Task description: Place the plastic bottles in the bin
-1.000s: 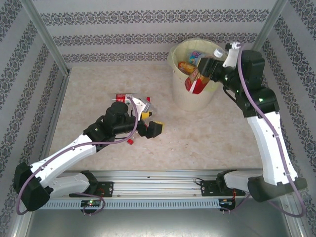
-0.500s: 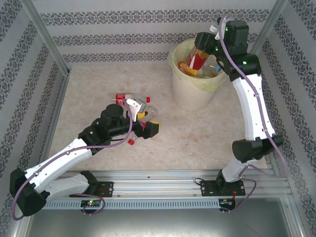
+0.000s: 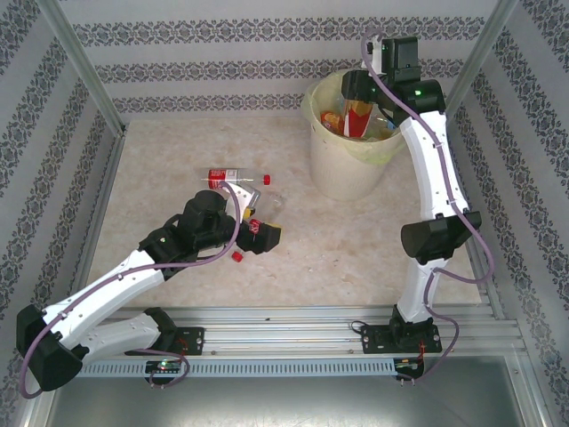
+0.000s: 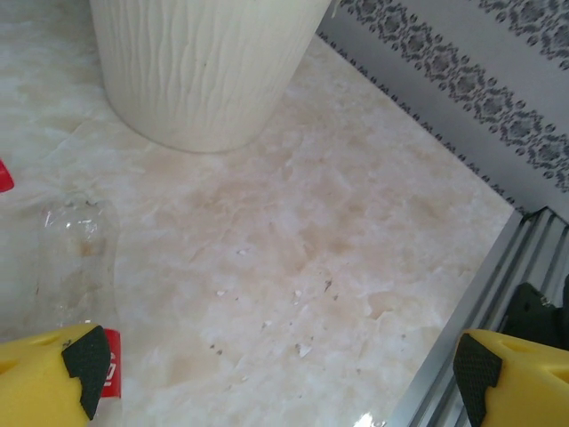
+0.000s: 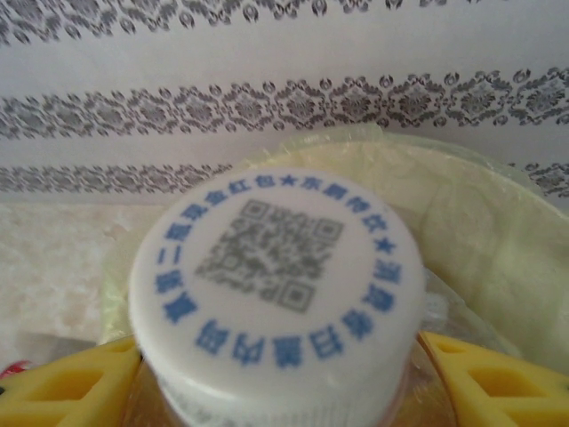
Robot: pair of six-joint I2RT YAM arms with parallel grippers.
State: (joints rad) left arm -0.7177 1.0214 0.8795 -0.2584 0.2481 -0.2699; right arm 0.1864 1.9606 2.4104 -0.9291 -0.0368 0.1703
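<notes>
Hanging well above the table [image 3: 356,253], my left gripper [image 3: 259,222] has its jaws spread wide, with nothing between them. In the wrist view a clear bottle [image 4: 76,253] lies just past my 9 o'clock finger [image 4: 53,382], scuffed and see-through, a strip of red label showing beside the pad. Overhead, a small red cap [image 3: 237,256] lies at this gripper's 7 o'clock. A red-labelled bottle [image 3: 233,176] lies on its side at 11 o'clock, its cap end pointing to 3 o'clock. Bare marble-patterned surface runs from 2 to 5 o'clock, bounded on the near side by the metal rail [image 4: 484,329].

Farther off, at 1 o'clock, stands the bin [image 3: 342,173]: cream, with a ribbed wall and a yellow-green liner folded over the rim. My right gripper [image 3: 363,96] is above its mouth, clenched on a white-capped bottle [image 5: 276,285]. The cap carries a QR code ringed by blue characters, and there is a red label below. More bottles [image 3: 334,119] lie inside the bin. Patterned walls [image 3: 267,53] close the far side and both flanks.
</notes>
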